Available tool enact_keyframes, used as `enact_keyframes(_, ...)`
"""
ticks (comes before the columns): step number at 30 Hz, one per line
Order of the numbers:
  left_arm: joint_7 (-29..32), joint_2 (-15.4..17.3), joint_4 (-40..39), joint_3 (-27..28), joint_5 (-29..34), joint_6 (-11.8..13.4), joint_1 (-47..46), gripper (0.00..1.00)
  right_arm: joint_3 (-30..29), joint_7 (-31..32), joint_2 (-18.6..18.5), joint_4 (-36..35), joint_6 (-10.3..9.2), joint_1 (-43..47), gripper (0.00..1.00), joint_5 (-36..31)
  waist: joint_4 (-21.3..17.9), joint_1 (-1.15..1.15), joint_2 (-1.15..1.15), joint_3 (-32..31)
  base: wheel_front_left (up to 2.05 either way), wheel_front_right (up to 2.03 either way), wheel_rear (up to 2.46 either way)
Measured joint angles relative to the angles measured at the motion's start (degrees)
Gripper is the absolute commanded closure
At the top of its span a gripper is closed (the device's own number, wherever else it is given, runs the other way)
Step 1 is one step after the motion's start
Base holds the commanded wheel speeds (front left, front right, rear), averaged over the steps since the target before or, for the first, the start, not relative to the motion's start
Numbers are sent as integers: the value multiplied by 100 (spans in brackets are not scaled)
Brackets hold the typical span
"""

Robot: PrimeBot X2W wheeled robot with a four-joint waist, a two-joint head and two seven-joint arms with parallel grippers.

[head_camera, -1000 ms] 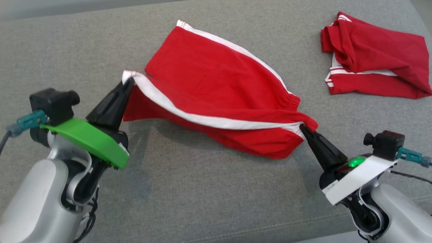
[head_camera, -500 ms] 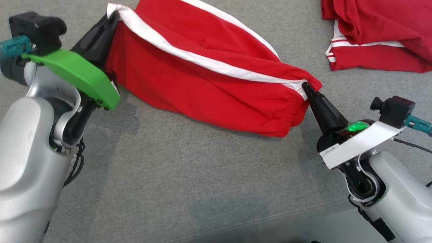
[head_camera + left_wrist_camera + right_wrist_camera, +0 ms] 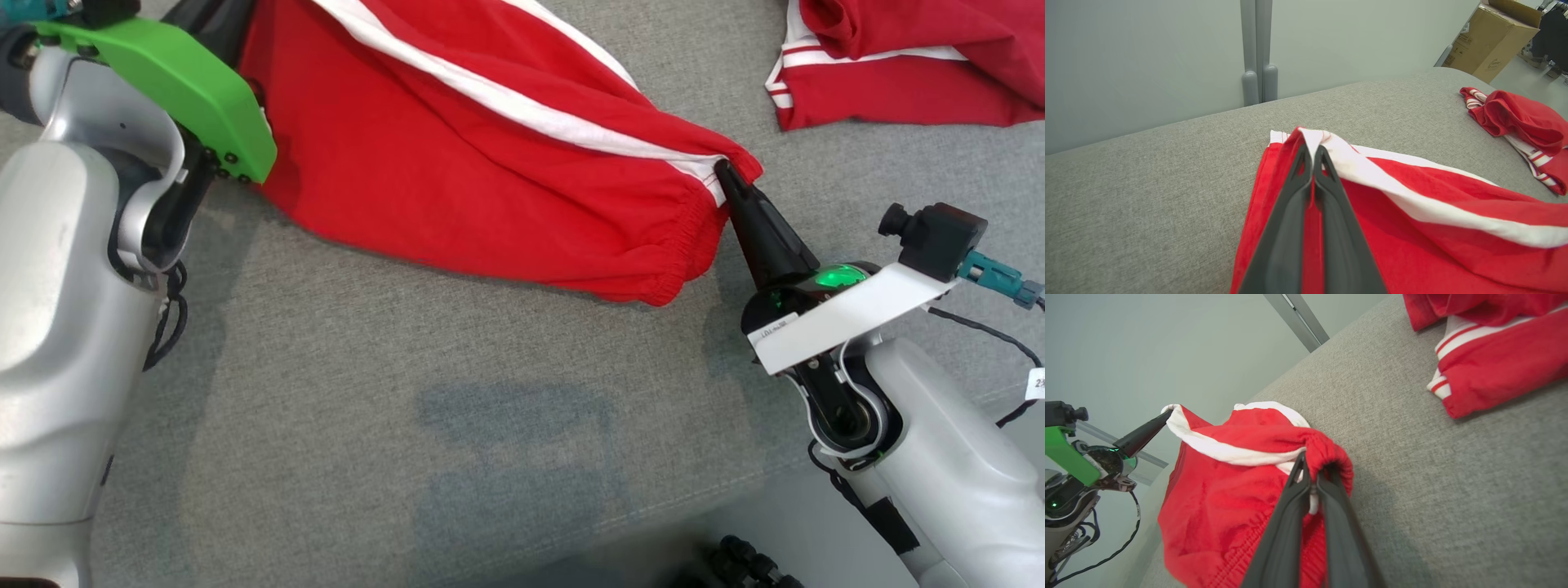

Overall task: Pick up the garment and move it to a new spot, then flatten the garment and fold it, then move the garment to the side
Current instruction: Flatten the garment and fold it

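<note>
The red garment [image 3: 457, 155], a pair of shorts with a white side stripe and a gathered waistband, runs from the top left of the head view down to the centre right, strung between the two grippers. Its lower edge sags toward the grey cushion [image 3: 392, 408] and throws a shadow there; whether the cloth touches the cushion cannot be told. At the garment's right-hand end, the right gripper [image 3: 722, 168] has its two dark fingers pressed together on the corner where the stripe meets the waistband. In the right wrist view that bunched corner wraps over the fingertips just above the middle of the frame. At the other end, the left gripper [image 3: 1313, 150] is clamped tight on the white-striped hem. In the left wrist view the fingers meet at the centre of the frame, and the cloth falls away to the lower right. The left arm's green wrist plate [image 3: 180, 82] sits in the upper left corner of the head view, and the right arm's white wrist plate [image 3: 845, 314] sits at centre right. A second red garment [image 3: 890, 77] lies crumpled on the cushion at the upper right, well apart from the held one. A cardboard box [image 3: 1488, 41] stands beyond the cushion at the top right of the left wrist view.
</note>
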Motion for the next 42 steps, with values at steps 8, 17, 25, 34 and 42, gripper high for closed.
enact_keyframes(8,-9,-11,539,78,101,8,-383,100,12,-12,246,109,1,-131,100,-52,-236,0,0,187,0,0,0)
enact_keyframes(17,-134,-81,1174,189,98,10,-604,0,26,-25,470,227,1,-271,93,-157,-426,0,0,259,0,0,0)
enact_keyframes(25,-472,-245,1552,176,98,-20,-763,0,-129,-26,513,315,1,-275,0,-252,-405,0,0,200,0,0,0)
enact_keyframes(34,-893,-456,1893,123,79,-172,-754,0,-316,-26,482,457,1,-264,0,-346,-244,0,0,-41,0,0,0)
enact_keyframes(42,-913,-443,2365,189,-22,-219,-658,0,-142,-26,348,610,1,-170,0,-350,-78,0,0,-299,0,0,0)
